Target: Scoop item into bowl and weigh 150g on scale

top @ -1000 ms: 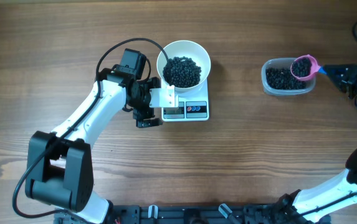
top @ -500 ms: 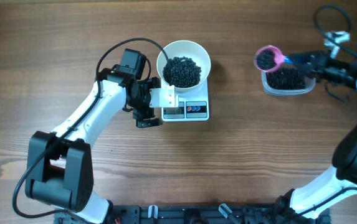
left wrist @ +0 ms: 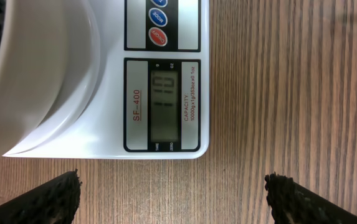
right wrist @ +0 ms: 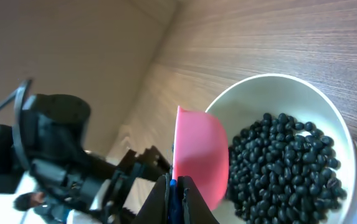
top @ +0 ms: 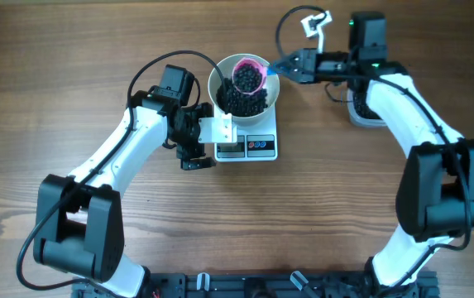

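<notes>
Same build on both: a left arm (top: 111, 159) of smooth white shells with chunky black joint housings, and a matching white-and-black right arm (top: 402, 101). A thin black cable (top: 148, 68) is looped over the left wrist, and another curled black cable (top: 280, 31) is seen by the right one.

Overhead: straight down, far, whole table (top: 55, 50). L wrist: close above scale (left wrist: 166, 93). R wrist: near, facing bowl (right wrist: 271, 93); all share bowl.

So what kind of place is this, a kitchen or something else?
Probably a robotics test bench, not a kitchen: a left robot arm and right robot arm work over a wood-grain table, weighing small shiny black beans in a round white bowl on a small white square kitchen scale.
</notes>
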You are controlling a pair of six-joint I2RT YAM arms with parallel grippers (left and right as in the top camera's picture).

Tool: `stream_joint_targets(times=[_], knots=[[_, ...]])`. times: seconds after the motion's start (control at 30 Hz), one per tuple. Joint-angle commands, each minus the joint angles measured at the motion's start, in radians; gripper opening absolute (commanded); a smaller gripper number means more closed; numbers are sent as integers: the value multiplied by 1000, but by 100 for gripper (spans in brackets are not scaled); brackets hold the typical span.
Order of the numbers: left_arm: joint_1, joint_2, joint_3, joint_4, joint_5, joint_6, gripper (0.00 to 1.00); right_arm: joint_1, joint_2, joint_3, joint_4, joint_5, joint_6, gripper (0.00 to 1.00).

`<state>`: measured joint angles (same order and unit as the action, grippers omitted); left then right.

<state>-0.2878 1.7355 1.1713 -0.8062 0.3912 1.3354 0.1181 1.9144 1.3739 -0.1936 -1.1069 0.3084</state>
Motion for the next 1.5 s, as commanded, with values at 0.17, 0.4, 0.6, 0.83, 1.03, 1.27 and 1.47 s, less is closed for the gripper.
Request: stream_joint_targets(times=[0.17, 0.4, 0.6, 0.83, 1.03, 1.27, 1.47], knots=[[3, 10, -9, -1, 20, 19, 100, 26, -124, 12, -16, 261, -94, 4], [3, 10, -9, -1, 20, 19, 100, 200, -261, 12, -235, 735, -653, 4], [3, 10, -9, -1, 20, 19, 100, 345, -261, 12, -258, 1072, -931, 4], [3, 10, -9, -1, 20, 19, 100, 337, -261, 12, -252, 957, -870, 4], [3, 10, -9, -1, 20, 19, 100, 143, -261, 12, -251, 576, -409, 4], [3, 10, -9, -1, 20, 19, 100, -308, -304, 17, -390, 361, -126, 4], [3, 10, -9, -1, 20, 19, 100, -485, -302, 13, -662, 790, -314, 4]])
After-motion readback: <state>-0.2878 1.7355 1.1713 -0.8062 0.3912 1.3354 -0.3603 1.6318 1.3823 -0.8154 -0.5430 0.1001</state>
